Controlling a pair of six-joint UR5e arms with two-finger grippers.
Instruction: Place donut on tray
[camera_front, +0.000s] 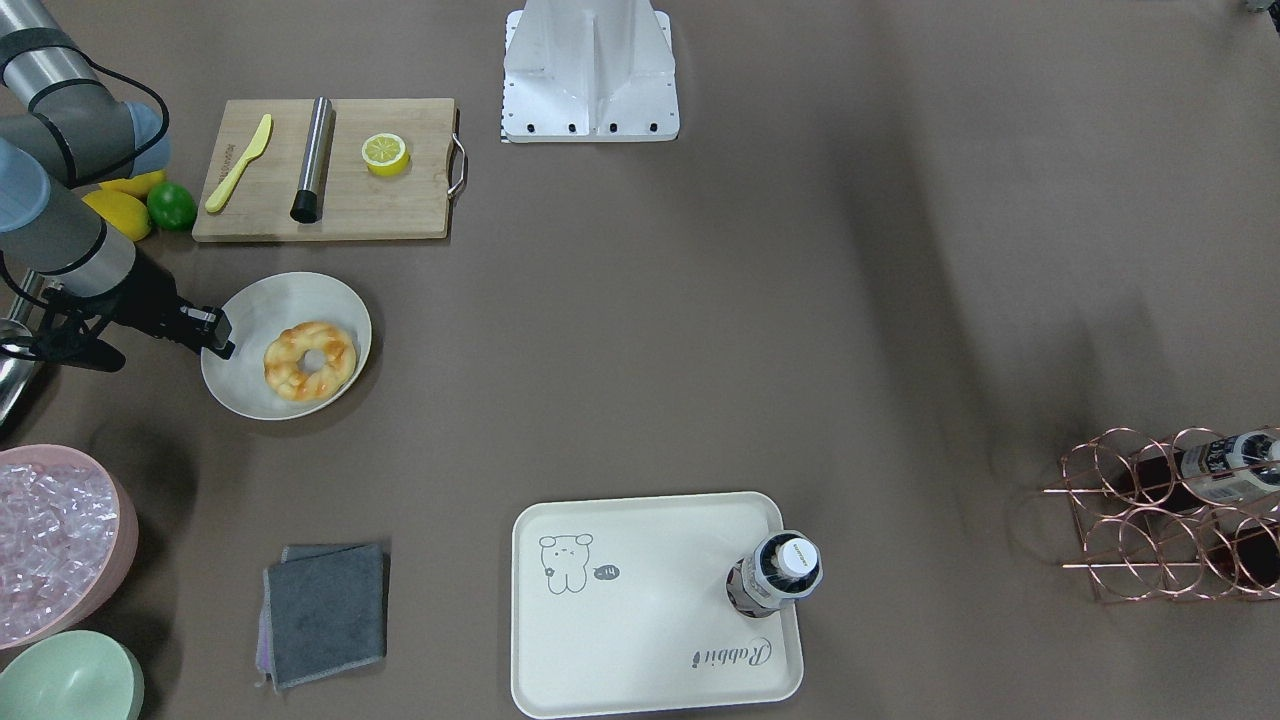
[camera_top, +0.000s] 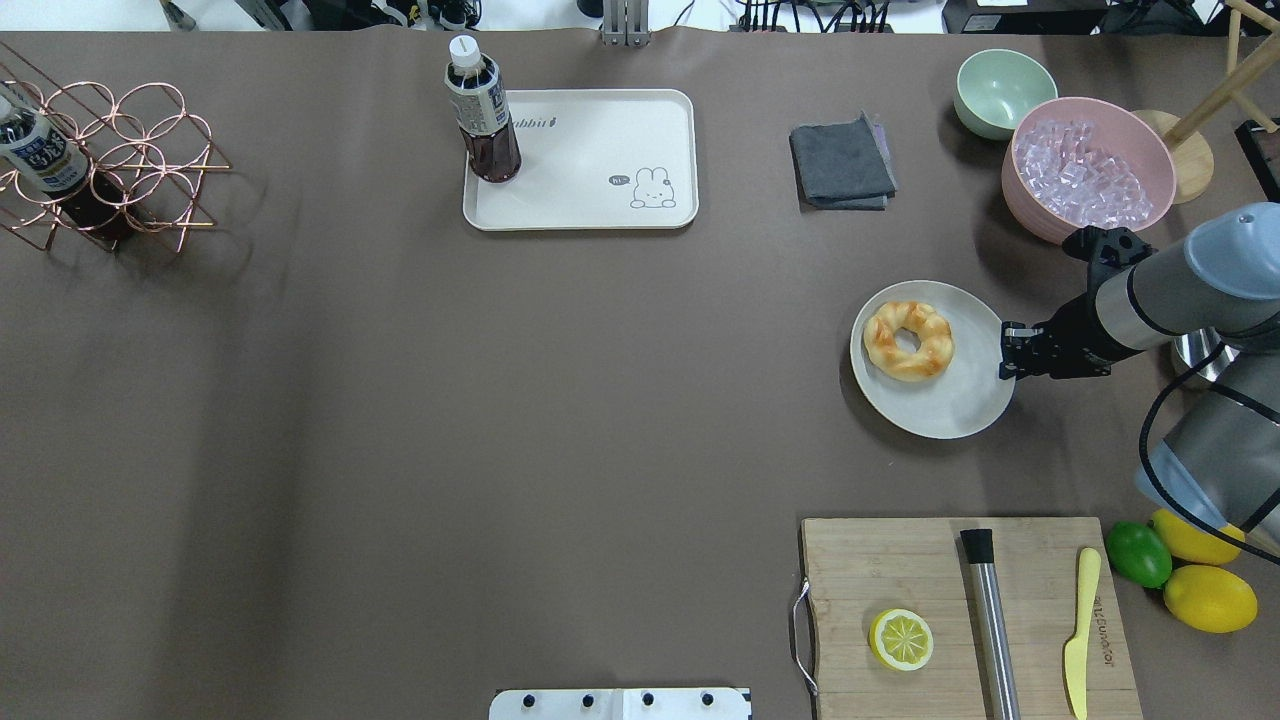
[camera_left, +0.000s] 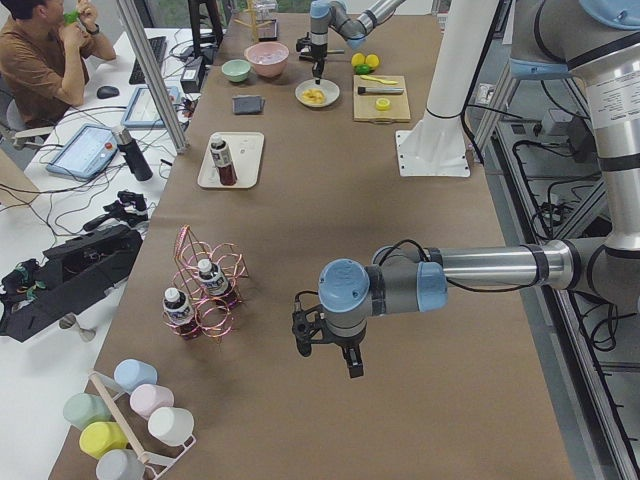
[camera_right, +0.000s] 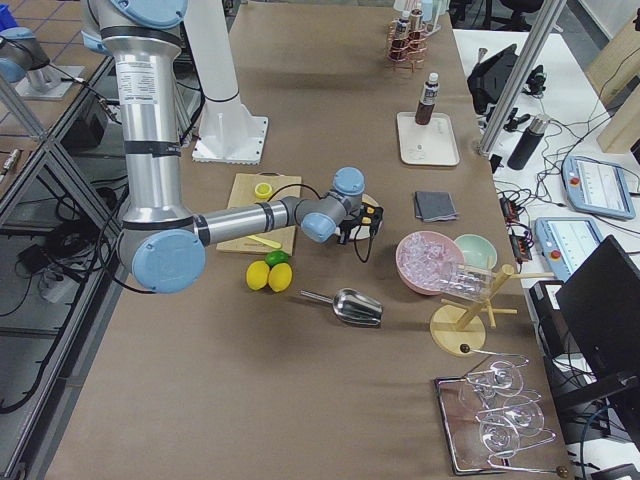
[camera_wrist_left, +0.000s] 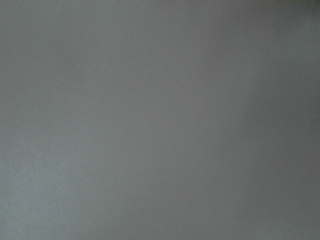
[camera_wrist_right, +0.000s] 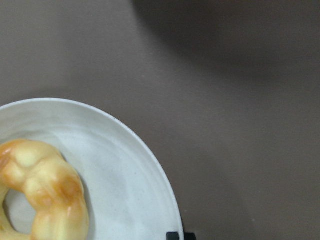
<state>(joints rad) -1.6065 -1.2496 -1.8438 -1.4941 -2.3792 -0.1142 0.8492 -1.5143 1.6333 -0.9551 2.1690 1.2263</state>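
1. My right gripper (camera_top: 1008, 352) hangs at the rim of the plate (camera_top: 960, 412), on the side away from the donut. I cannot tell whether its jaws are apart or together
2. The donut (camera_top: 908, 340) lies flat on the plate, near my right gripper but not touching it, with a strip of bare plate between us
3. The tray (camera_top: 585, 205) is well apart from my right gripper, far across the table. A bottle (camera_top: 482, 120) stands upright at the middle of the tray's short edge farthest from that gripper
4. A pink bowl (camera_top: 1020, 200) sits near my right gripper on one side and a board (camera_top: 880, 570) lies near it on the other. Neither touches the gripper
5. My left gripper (camera_left: 328, 358) hangs over bare cloth, well apart from donut, plate and tray. It shows only from the side, so I cannot tell whether it is open or closed
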